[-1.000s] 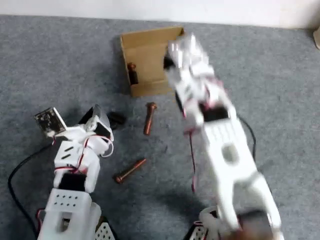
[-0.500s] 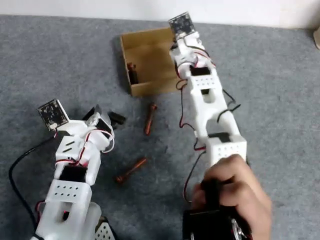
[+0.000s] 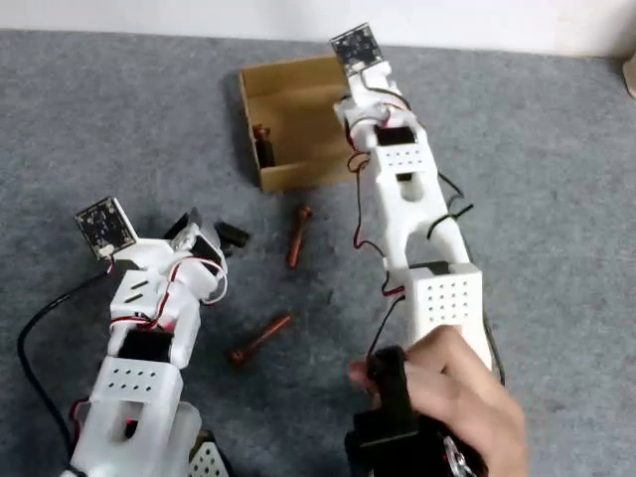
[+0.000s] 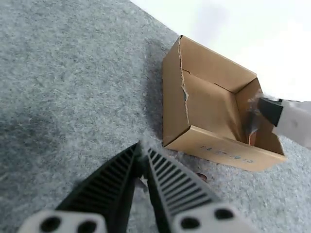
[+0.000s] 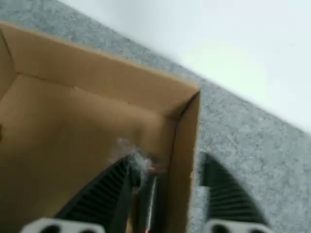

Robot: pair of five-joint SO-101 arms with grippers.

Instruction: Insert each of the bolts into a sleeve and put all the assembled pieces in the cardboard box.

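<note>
The cardboard box (image 3: 298, 174) stands at the back of the grey carpet, with one assembled piece (image 3: 262, 144) upright against its left wall. My right gripper (image 3: 345, 107) is over the box's right side. In the right wrist view it (image 5: 167, 161) is open astride the box wall (image 5: 182, 141), with a blurred coppery piece (image 5: 148, 182) beside one finger inside. Two copper bolts (image 3: 298, 235) (image 3: 260, 338) lie loose on the carpet. My left gripper (image 4: 141, 154) is shut and low, near a black sleeve (image 3: 235, 236). The box (image 4: 214, 155) is ahead of it.
A person's hand (image 3: 467, 397) grips a black device in front of the base of the right arm at the front edge. A black cable (image 3: 35, 333) curves beside the left arm. Open carpet lies to the far left and far right of the box.
The right arm has swung from a blurred pose to stretch out over the box's right side. A hand is still at its base. The left arm has shifted slightly.
</note>
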